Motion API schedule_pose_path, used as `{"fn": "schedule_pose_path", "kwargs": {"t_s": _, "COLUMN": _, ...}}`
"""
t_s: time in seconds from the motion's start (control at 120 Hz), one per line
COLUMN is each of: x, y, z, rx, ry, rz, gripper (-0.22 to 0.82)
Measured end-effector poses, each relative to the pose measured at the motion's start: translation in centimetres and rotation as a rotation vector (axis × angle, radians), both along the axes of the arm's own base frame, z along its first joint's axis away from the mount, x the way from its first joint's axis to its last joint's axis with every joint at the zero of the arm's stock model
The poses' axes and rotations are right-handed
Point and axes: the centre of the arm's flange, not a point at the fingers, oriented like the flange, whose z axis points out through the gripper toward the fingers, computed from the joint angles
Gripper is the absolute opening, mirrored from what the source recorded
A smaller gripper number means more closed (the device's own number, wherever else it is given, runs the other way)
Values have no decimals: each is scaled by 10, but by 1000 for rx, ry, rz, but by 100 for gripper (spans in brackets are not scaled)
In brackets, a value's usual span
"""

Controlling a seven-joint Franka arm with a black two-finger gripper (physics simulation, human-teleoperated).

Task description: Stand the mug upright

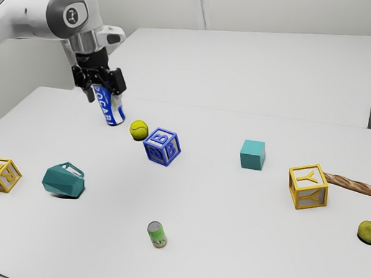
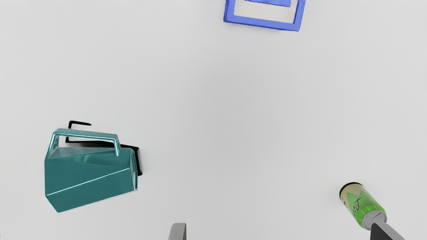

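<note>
Our mug (image 1: pixel 64 181) lies sideways, well in from the table edge (image 1: pixel 27 102), decent room between it and the green can (image 1: pixel 157 235); our gripper's (image 1: pixel 106 92) fingers (image 2: pixel 178 232) are spread wide

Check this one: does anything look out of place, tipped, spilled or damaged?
The mug looks off: it lies on its side on the table instead of standing on its base, as the green can does. I see no spill or damage.
</note>
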Motion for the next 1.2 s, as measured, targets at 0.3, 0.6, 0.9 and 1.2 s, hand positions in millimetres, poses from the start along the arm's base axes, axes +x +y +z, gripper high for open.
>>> {"fn": "schedule_pose_path", "kwargs": {"t_s": 0.3, "x": 9, "y": 123, "z": -51, "rx": -179, "ry": -23, "rz": 224, "gripper": 60}}
{"fn": "schedule_pose_path", "kwargs": {"t_s": 0.6, "x": -24, "y": 225, "z": -140, "rx": -411, "ry": 68, "rz": 336, "gripper": 60}}
{"fn": "schedule_pose_path", "kwargs": {"t_s": 0.9, "x": -42, "y": 272, "z": -181, "rx": -482, "ry": 88, "rz": 303, "gripper": 60}}
{"fn": "schedule_pose_path", "kwargs": {"t_s": 1.2, "x": -50, "y": 314, "z": -221, "rx": -504, "ry": 83, "rz": 289, "gripper": 60}}
